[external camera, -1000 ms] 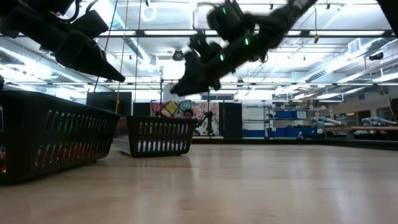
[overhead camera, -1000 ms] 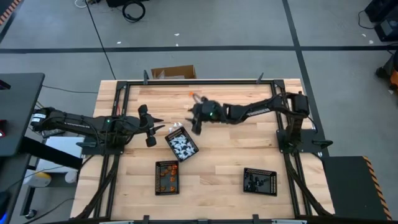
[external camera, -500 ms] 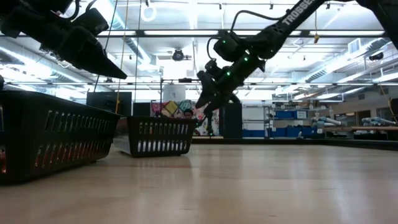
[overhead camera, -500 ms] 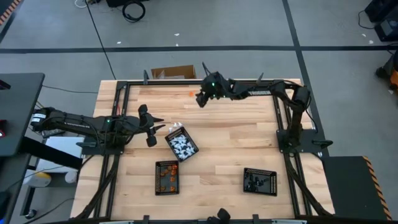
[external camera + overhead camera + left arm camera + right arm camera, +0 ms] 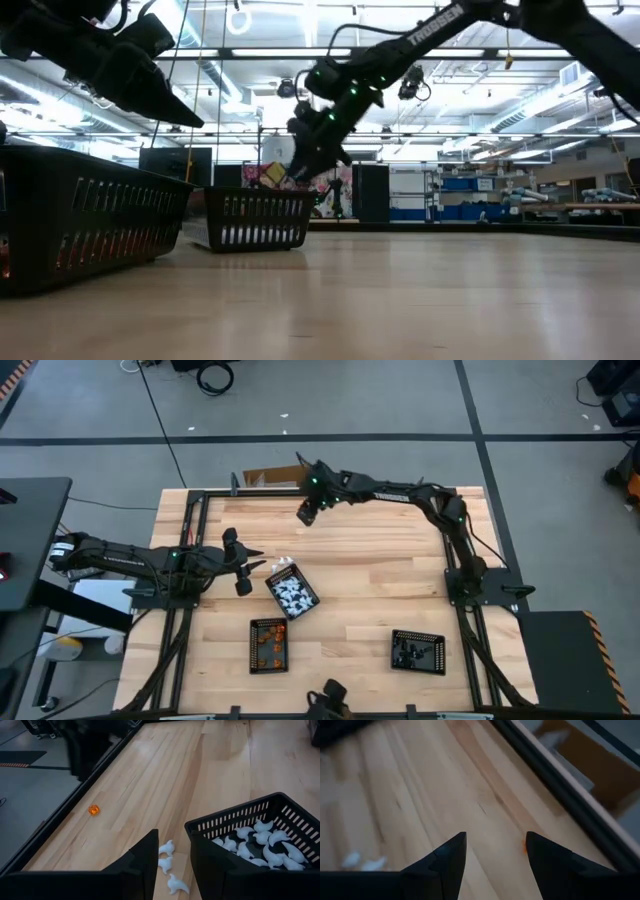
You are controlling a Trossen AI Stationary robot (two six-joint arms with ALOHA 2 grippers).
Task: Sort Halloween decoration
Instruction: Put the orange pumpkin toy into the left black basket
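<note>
left end effector (image 5: 257, 568): i keep it parked just beside the tilted tray of white pieces (image 5: 292, 592), fingers a little apart, nothing between them.
white strays (image 5: 167, 863): three lie on the worktop beside that tray.
right end effector (image 5: 304, 515): fingers about half open, empty, near the far edge of the worktop.
orange piece (image 5: 93, 810): alone by the far rail; i judge it the next pick, so i should centre the fingers over it, drop straight, close gently.
other trays: orange tray (image 5: 268, 644), black-piece tray (image 5: 417, 651) along the near side.
worktop (image 5: 380, 590): pale wood planks, dark frame.
room: grey floor, cardboard box (image 5: 278, 477) behind.
</note>
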